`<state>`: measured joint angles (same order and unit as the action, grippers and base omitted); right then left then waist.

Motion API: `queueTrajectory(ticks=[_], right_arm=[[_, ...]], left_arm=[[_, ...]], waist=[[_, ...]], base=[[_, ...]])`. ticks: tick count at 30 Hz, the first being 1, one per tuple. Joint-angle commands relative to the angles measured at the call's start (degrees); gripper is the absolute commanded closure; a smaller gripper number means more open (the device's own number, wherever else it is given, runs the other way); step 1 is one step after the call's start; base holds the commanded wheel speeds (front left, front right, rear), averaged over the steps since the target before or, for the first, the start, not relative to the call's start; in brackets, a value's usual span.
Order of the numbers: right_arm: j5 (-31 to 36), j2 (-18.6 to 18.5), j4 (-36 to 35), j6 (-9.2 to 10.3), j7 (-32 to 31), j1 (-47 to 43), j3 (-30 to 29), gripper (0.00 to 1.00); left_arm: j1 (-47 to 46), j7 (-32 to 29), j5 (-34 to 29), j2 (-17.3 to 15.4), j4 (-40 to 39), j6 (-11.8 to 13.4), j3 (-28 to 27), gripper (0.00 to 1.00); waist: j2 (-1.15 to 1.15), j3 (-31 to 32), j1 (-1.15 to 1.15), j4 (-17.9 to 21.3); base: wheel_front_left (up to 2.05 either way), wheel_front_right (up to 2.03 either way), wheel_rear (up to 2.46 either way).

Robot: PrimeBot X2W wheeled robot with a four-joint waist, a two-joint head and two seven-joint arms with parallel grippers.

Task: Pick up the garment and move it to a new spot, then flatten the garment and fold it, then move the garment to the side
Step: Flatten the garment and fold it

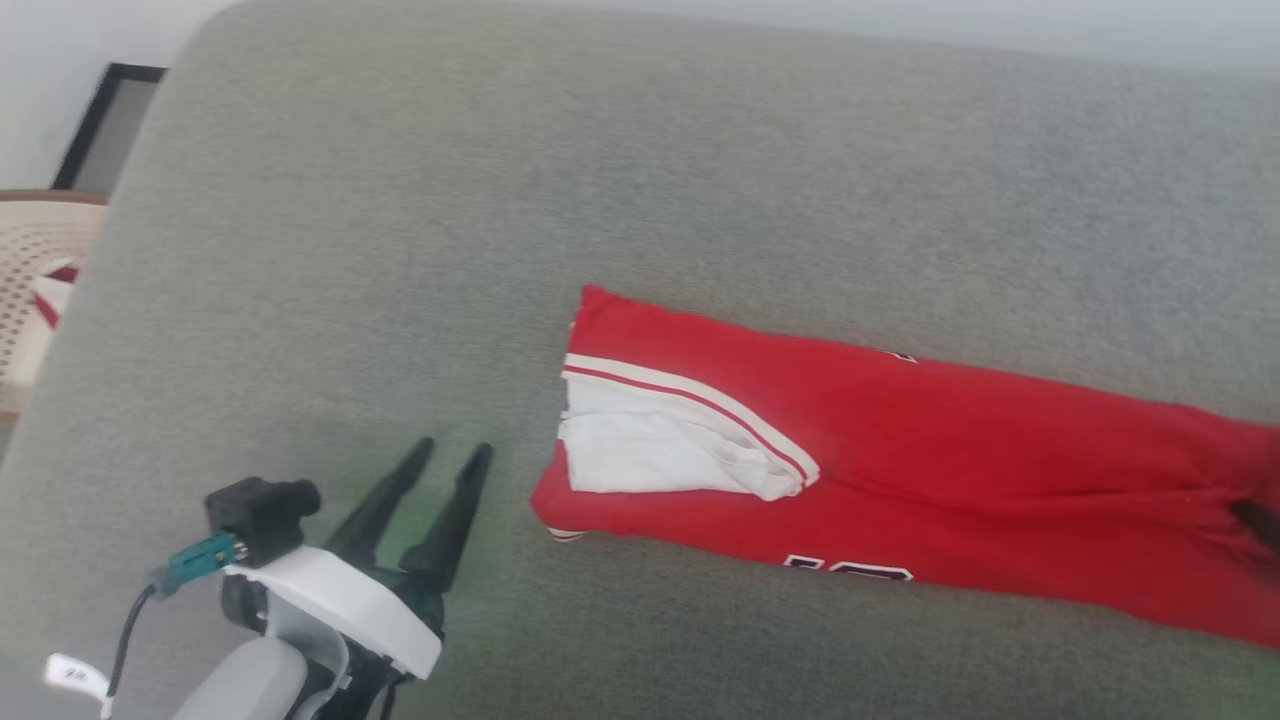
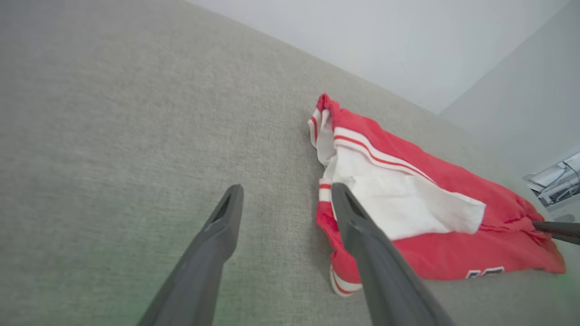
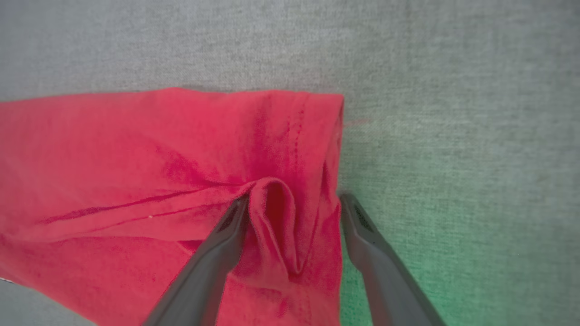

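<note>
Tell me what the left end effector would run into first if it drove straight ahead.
Most likely the bare grey fabric surface: the left end effector aims there. The red jersey lies just to one side of that line, so it would probably miss its edge, though depth is unclear.

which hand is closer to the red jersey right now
Right. The right hand, open, straddles a raised fold at one end of the jersey. The left hand is open beside the white-panel end, not touching.

Folded into a long band, a red jersey (image 1: 900,450) with a white, red-striped side panel lies flat across a grey fabric surface (image 1: 400,250).
</note>
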<state>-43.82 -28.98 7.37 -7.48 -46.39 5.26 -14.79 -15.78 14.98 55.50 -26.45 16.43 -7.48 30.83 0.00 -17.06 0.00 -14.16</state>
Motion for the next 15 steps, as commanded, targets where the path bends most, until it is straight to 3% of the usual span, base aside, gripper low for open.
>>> queueTrajectory(ticks=[1,11,12,13,14,15], right_arm=[[0.3,2.1,1.5,-0.02,-1.5,-2.0,1.2,0.0],[5.0,7.6,2.6,-0.03,-5.8,-2.1,1.1,0.0],[5.2,8.0,2.5,-0.03,-5.8,-2.1,1.4,0.05],[5.4,8.3,2.4,-0.04,-5.8,-1.9,1.4,0.35],[5.5,8.6,2.3,-0.04,-5.5,-1.7,1.4,1.0],[5.8,8.7,2.1,-0.04,-5.1,-1.4,1.5,1.0]], left_arm=[[0.8,0.3,-1.9,0.6,0.0,0.0,-1.4,0.0],[6.7,0.3,-29.6,9.8,-2.7,0.0,-20.2,0.0],[7.3,0.3,-31.2,10.9,-3.0,0.0,-21.4,0.0],[7.7,0.3,-32.6,11.8,-3.4,0.0,-22.3,0.0],[7.9,0.3,-33.9,12.5,-3.9,0.0,-23.4,0.0],[8.2,0.3,-34.5,13.0,-4.3,0.0,-24.2,0.0]], waist=[[0.0,0.6,0.0,-0.8],[0.0,2.6,0.0,-1.2],[0.0,2.7,0.0,-1.1],[0.0,2.7,0.0,-0.9],[0.0,2.7,0.0,-0.7],[0.0,2.7,0.0,-0.4]], base=[[0.0,0.0,0.0],[0.0,0.0,0.0],[0.0,0.0,0.0],[0.0,0.0,0.0],[0.0,0.0,0.0],[0.0,0.0,0.0]])
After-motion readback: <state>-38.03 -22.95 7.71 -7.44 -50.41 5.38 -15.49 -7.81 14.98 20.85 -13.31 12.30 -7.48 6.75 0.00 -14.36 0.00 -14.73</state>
